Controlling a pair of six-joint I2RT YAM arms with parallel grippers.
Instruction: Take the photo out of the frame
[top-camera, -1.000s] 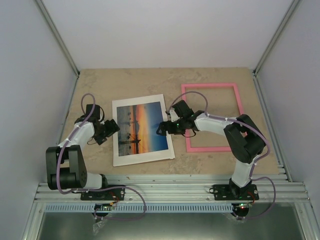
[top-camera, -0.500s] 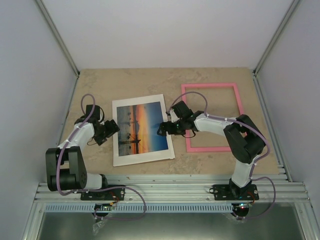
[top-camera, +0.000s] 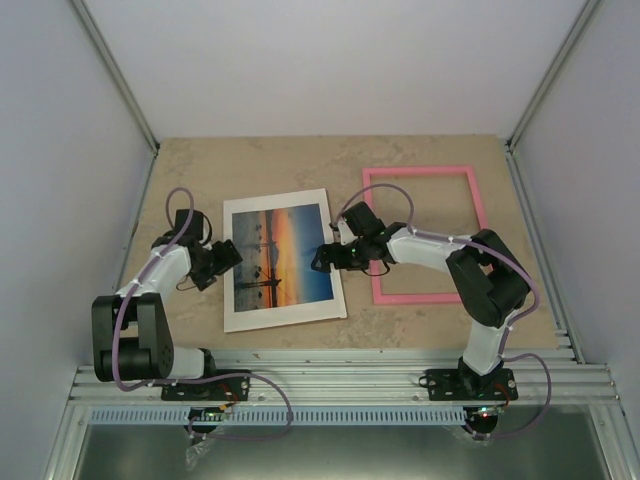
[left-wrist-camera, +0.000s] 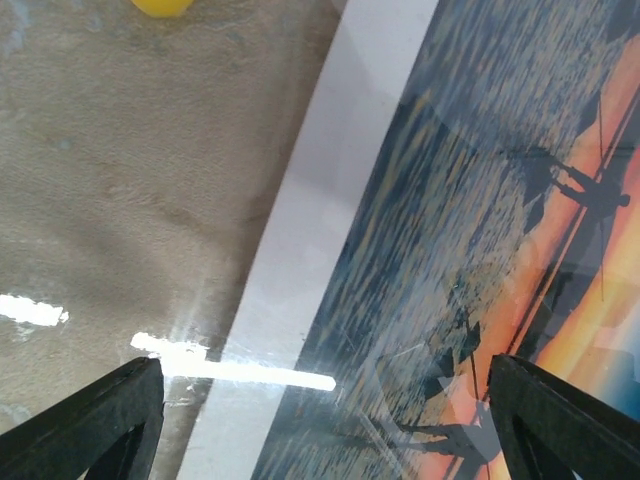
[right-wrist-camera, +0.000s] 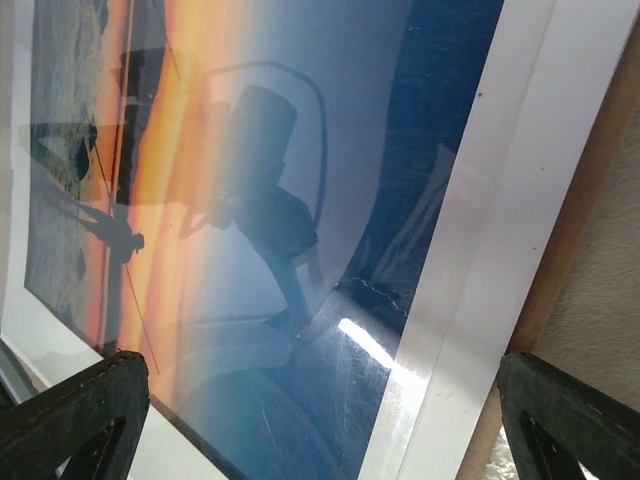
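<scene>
The photo (top-camera: 280, 256), an orange sunset over blue water, lies face up with a white mat border (top-camera: 285, 314) around it, left of centre on the table. The pink frame (top-camera: 425, 170) lies apart to the right, with bare table showing through it. My left gripper (top-camera: 224, 258) is open over the picture's left edge. In its wrist view (left-wrist-camera: 325, 425) one finger is over the table and the other over the glossy photo (left-wrist-camera: 480, 250). My right gripper (top-camera: 324, 258) is open over the right edge (right-wrist-camera: 325, 415), above the photo (right-wrist-camera: 250, 200). A brown backing edge (right-wrist-camera: 560, 250) shows beside the mat.
Grey walls close in the table on the left, back and right. A metal rail (top-camera: 330, 385) runs along the near edge by the arm bases. A small yellow thing (left-wrist-camera: 162, 5) shows at the top of the left wrist view.
The picture with its white border has shifted slightly to the left. My right gripper has moved a little left with it. My left gripper has edged slightly right.
</scene>
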